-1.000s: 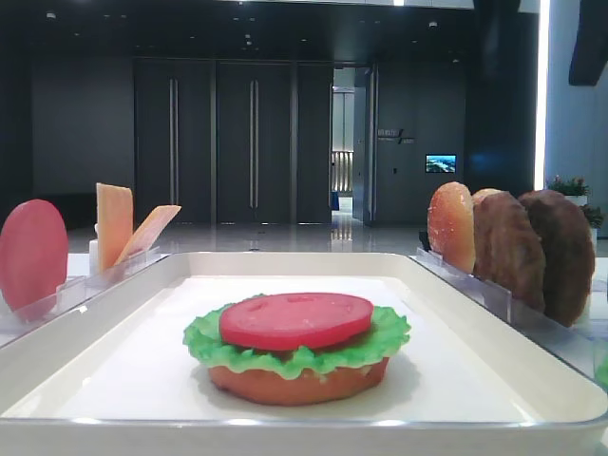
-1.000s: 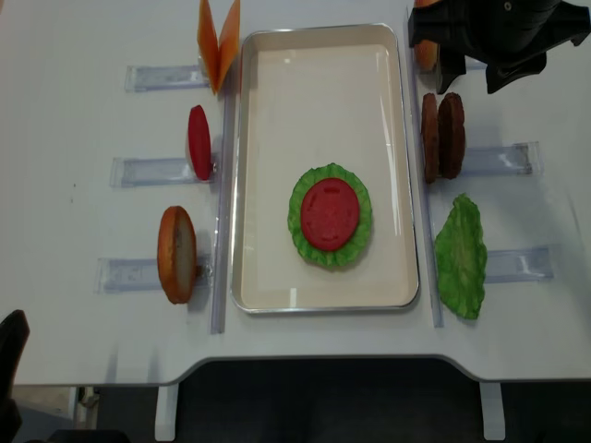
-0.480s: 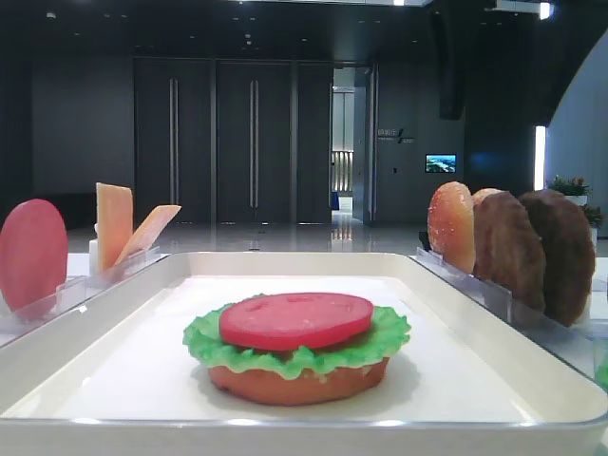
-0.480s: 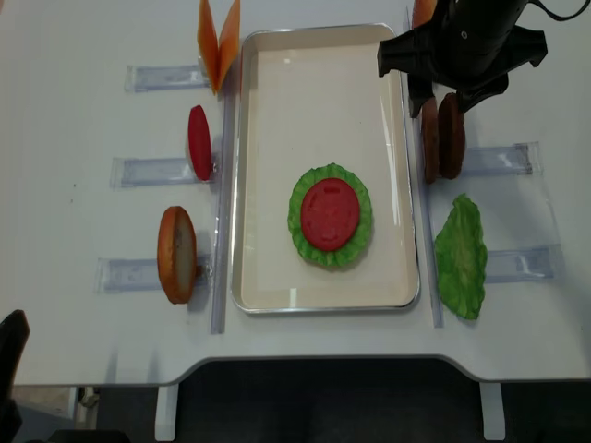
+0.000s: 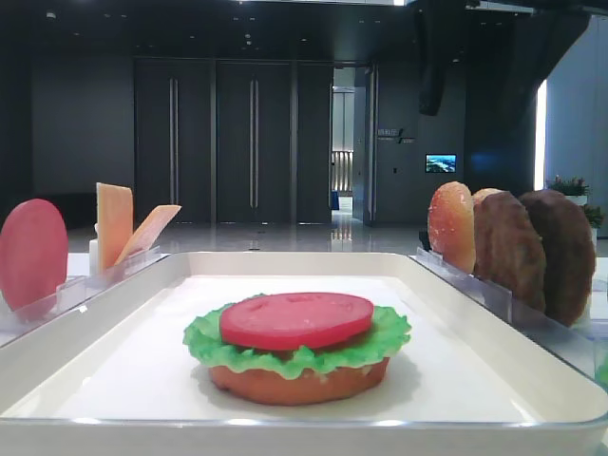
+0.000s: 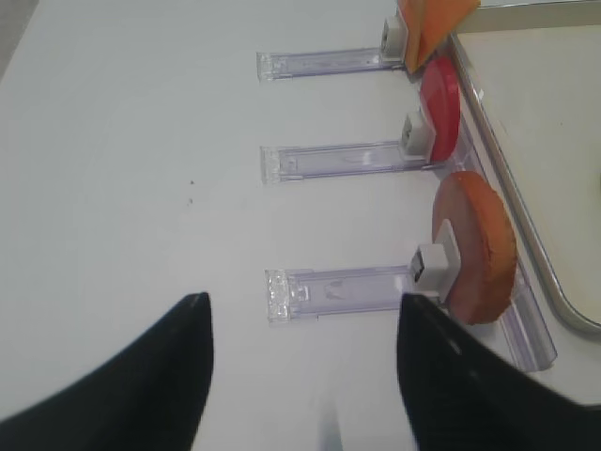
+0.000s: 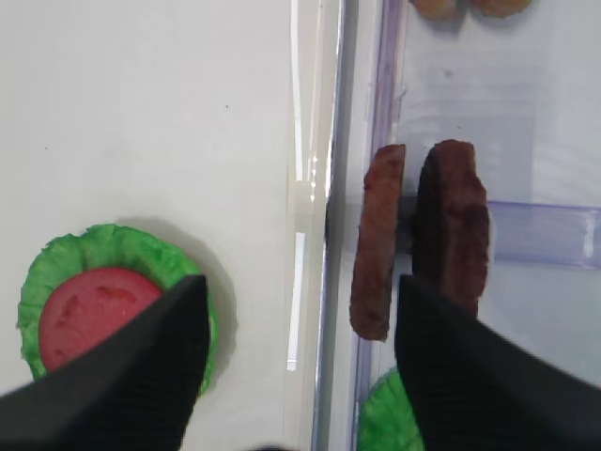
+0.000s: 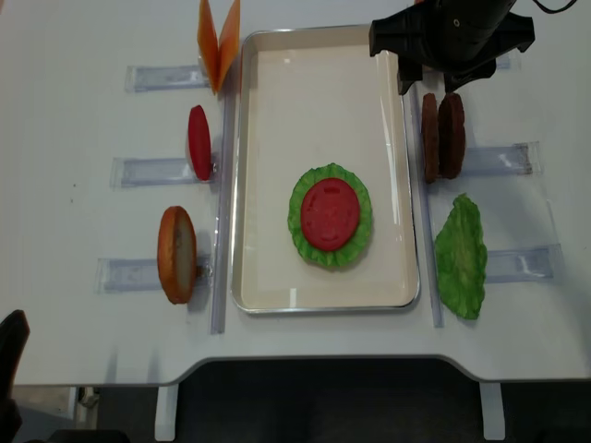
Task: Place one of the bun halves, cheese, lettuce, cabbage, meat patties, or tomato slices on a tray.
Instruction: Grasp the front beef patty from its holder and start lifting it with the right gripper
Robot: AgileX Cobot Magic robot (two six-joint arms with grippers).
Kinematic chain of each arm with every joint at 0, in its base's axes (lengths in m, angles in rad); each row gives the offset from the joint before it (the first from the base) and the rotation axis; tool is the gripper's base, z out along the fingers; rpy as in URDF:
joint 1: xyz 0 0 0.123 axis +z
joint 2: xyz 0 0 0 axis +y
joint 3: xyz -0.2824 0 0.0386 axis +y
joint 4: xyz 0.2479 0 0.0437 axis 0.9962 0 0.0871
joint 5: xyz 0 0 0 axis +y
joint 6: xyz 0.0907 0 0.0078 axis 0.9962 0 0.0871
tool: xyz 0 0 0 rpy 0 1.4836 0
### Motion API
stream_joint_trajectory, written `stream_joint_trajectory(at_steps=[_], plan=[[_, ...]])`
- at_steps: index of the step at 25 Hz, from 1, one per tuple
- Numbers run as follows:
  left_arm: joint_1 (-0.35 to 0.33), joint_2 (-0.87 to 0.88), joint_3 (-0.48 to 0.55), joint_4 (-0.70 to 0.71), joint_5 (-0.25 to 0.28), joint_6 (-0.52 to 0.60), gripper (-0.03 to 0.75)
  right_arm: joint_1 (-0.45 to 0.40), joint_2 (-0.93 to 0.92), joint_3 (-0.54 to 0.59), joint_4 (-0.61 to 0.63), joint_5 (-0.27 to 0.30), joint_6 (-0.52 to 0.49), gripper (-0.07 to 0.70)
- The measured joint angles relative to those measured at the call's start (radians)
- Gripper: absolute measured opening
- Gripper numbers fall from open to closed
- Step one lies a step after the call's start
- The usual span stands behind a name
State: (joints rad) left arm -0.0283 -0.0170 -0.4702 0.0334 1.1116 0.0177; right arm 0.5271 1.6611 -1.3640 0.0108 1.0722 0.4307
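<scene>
White tray (image 8: 242,185) at centre frame on a white table (image 8: 83,231), bearing a bun half (image 5: 285,380), lettuce (image 8: 297,208) and tomato slice (image 8: 330,214) stacked; clear racks (image 8: 152,171) flank it, the meat patties (image 8: 443,135) upright at right. Right gripper (image 8: 427,83) at upper right, jaws spread wide, empty; left gripper (image 6: 300,376) likewise open out of frame. Beyond: a dark hall with tall doors (image 5: 233,142).

Matte black right claw (image 7: 299,362) with broad, tapering fingers (image 7: 451,376).
</scene>
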Motion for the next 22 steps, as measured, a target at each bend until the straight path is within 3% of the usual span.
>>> stream_joint_trajectory(at_steps=[22], plan=[[0.000, 0.000, 0.000, 0.000, 0.000, 0.000, 0.471, 0.000, 0.086, 0.020, -0.027, 0.005, -0.018, 0.416]])
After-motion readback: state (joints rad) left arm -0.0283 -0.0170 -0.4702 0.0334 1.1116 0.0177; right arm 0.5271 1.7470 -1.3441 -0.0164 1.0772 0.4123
